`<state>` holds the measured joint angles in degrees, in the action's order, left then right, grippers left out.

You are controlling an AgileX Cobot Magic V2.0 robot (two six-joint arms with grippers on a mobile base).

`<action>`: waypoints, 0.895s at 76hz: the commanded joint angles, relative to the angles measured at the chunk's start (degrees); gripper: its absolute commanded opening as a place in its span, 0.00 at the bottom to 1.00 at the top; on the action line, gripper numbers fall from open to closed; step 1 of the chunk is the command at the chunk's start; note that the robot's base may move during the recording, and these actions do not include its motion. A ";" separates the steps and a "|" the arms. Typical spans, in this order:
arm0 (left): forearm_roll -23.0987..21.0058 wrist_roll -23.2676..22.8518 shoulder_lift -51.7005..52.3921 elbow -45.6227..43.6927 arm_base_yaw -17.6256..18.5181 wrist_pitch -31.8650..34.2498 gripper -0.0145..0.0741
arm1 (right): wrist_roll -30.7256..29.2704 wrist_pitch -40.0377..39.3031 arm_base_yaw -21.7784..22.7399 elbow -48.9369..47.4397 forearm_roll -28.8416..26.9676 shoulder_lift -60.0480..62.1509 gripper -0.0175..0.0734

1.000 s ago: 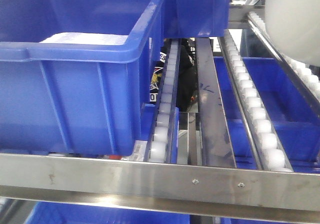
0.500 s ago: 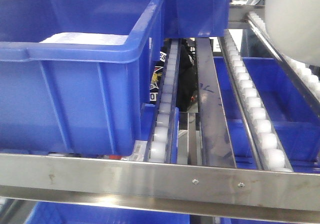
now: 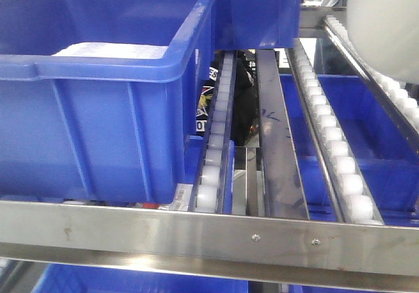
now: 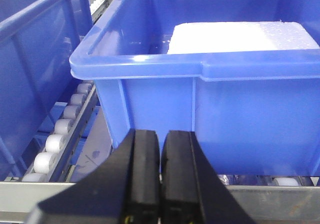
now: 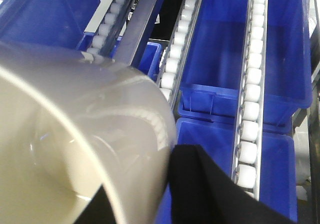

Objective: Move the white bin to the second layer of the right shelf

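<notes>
Left gripper (image 4: 160,176): jaws pressed together on nothing, parked low before the front rail (image 4: 280,204), just short of a blue crate (image 4: 210,104) that holds a white slab (image 4: 230,36). Right gripper (image 5: 200,194): only one dark finger shows, lying against the wall of the white bin (image 5: 75,149); the other jaw is hidden, so a grasp is probable but I cannot tell it for certain. The bin hangs tilted above the roller tracks (image 5: 252,79), with lower blue crates (image 5: 220,59) visible through the gaps. From the front view the bin (image 3: 386,28) sits at the upper right corner of the shelf level, over the rightmost rollers (image 3: 399,97), and contact with them cannot be confirmed. The centre and right lanes of the rack (image 3: 281,149) carry nothing; a blue crate (image 3: 98,97) fills the left lane. Assessment: the carry to the shelf is largely done; lowering the bin onto the rollers, releasing and withdrawing are left.
</notes>
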<state>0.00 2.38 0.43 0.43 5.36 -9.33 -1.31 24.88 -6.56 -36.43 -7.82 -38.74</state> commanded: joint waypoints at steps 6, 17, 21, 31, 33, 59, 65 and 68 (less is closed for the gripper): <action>0.00 -0.18 0.81 2.11 0.26 4.90 0.26 | 0.04 -9.69 0.12 -1.95 -0.52 -0.32 0.25; 0.00 -0.18 0.81 2.11 0.26 4.90 0.26 | 0.04 -10.38 0.12 -1.95 -0.52 -3.60 0.25; 0.00 -0.18 0.81 2.11 0.26 4.90 0.26 | 0.04 -10.15 0.12 -1.95 -0.52 -5.21 0.25; 0.00 -0.18 0.81 2.11 0.26 4.90 0.26 | 0.04 -9.76 0.12 -1.95 -0.52 -9.69 0.25; 0.00 -0.18 0.81 2.11 0.26 4.90 0.26 | 0.04 -9.64 0.12 -1.95 -0.52 -10.30 0.25; 0.00 -0.18 0.81 2.11 0.26 4.90 0.26 | 0.04 -8.96 5.49 -1.95 -0.52 -17.16 0.25; 0.00 -0.18 0.81 2.11 0.26 4.90 0.26 | 0.04 -8.04 7.91 -1.95 -0.52 -17.74 0.25; 0.00 -0.18 0.81 2.11 0.26 4.90 0.26 | 0.04 -7.67 8.94 -1.95 -0.52 -18.00 0.25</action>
<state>0.00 2.38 0.43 0.43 5.36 -9.33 -1.31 20.94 0.11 -36.43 -7.82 -56.95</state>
